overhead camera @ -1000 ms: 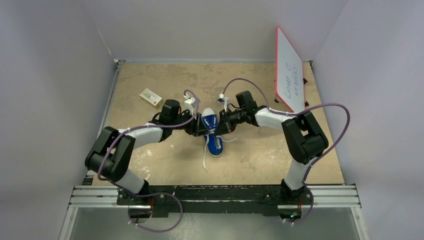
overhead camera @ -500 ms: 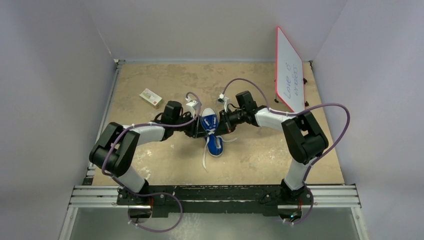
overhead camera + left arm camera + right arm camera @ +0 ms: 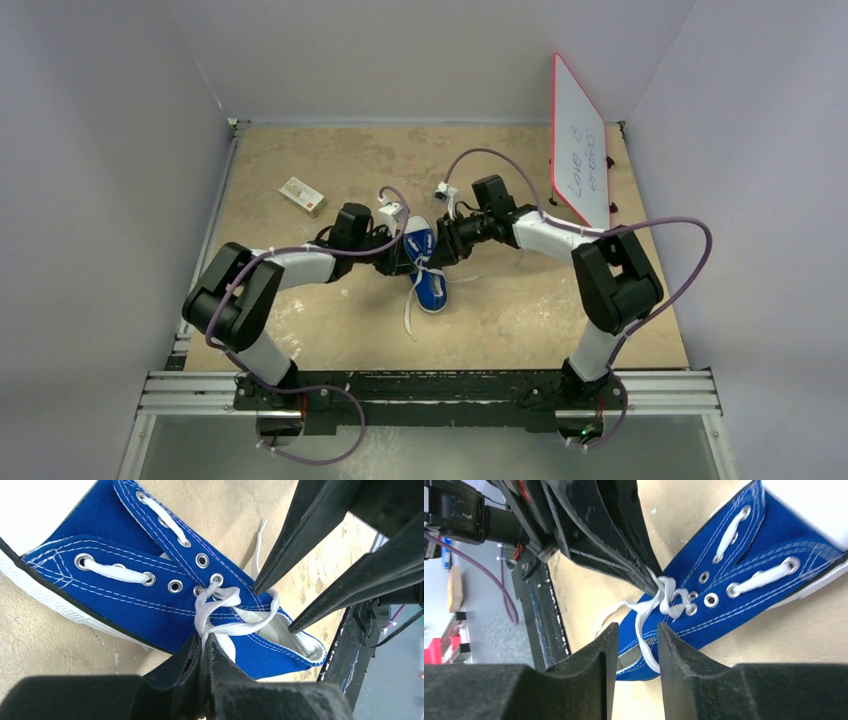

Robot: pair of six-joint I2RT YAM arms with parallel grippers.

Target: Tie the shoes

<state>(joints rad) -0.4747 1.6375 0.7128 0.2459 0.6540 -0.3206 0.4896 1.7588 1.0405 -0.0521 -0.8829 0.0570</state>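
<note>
The blue sneaker (image 3: 430, 283) with its white toe cap lies mid-table, toe pointing away from the arm bases. My left gripper (image 3: 411, 262) comes in from the left and is shut on the white lace (image 3: 223, 601) just beside the top eyelets (image 3: 204, 642). My right gripper (image 3: 439, 257) comes in from the right and stands open over the shoe's collar (image 3: 636, 630). A lace strand (image 3: 642, 639) runs across the gap between its fingers, pinched by neither. One loose lace end (image 3: 409, 316) trails toward the near edge. The shoe (image 3: 769, 575) fills both wrist views.
A small white-and-red box (image 3: 301, 195) lies at the back left. A red-framed whiteboard (image 3: 580, 140) leans at the back right. Pale walls enclose the table on three sides, and a metal rail (image 3: 430, 392) runs along the near edge.
My left gripper has closed onto the lace by the top eyelets. My right gripper, shut before, has opened. Both wrists have shifted slightly over the shoe.
</note>
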